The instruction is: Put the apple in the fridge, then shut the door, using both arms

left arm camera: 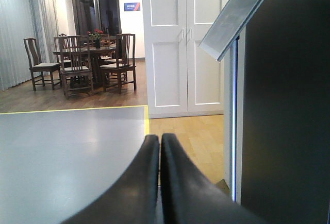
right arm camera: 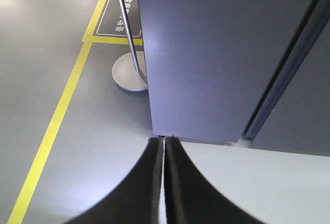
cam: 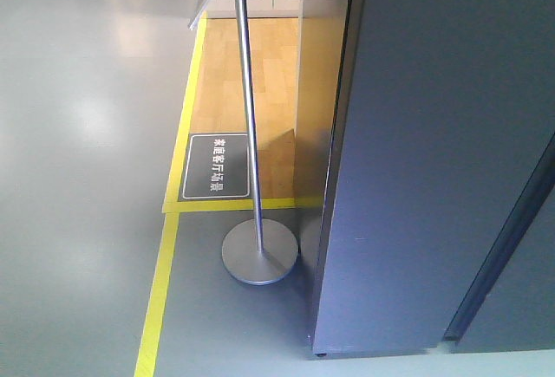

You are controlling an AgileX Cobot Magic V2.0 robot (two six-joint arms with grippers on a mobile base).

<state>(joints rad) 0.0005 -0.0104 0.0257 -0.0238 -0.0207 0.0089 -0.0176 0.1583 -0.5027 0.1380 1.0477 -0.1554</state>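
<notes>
The fridge fills the right of the front view as a tall dark grey block standing on the floor. A dark seam runs between its front panels and no white interior shows, so the door looks shut. The apple is out of view everywhere. My left gripper is shut with nothing between its black fingers; the fridge, with the sign stand's thin pole in front of its edge, stands to its right. My right gripper is shut and empty, pointing down at the fridge's lower front corner.
A metal sign stand with a round base and tilted board stands just left of the fridge. Yellow floor tape borders the grey floor. White cabinet doors and a dining table with chairs are farther back.
</notes>
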